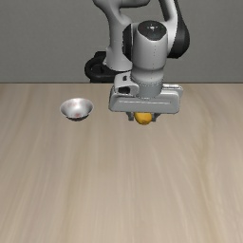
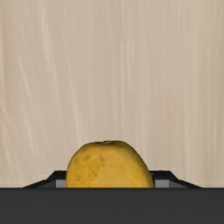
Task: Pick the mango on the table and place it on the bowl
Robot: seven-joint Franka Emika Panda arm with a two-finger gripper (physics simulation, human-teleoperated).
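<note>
The white two-finger claw (image 1: 142,112) pinches the speckled yellow mango (image 2: 109,166) from both sides, the fruit seated directly between its fingertips over the pale wooden table (image 1: 57,180). The small silver metal bowl (image 1: 76,109) sits well apart, at nine o'clock from the claw in the exterior view.

The pale wooden surface (image 1: 121,190) has a fine streaked grain. A small silvery metal bowl (image 1: 76,108) stands upright on it, close to its far edge. To the exterior view's right of the bowl is a yellow mango (image 1: 142,119); whether it touches the surface cannot be told.
</note>
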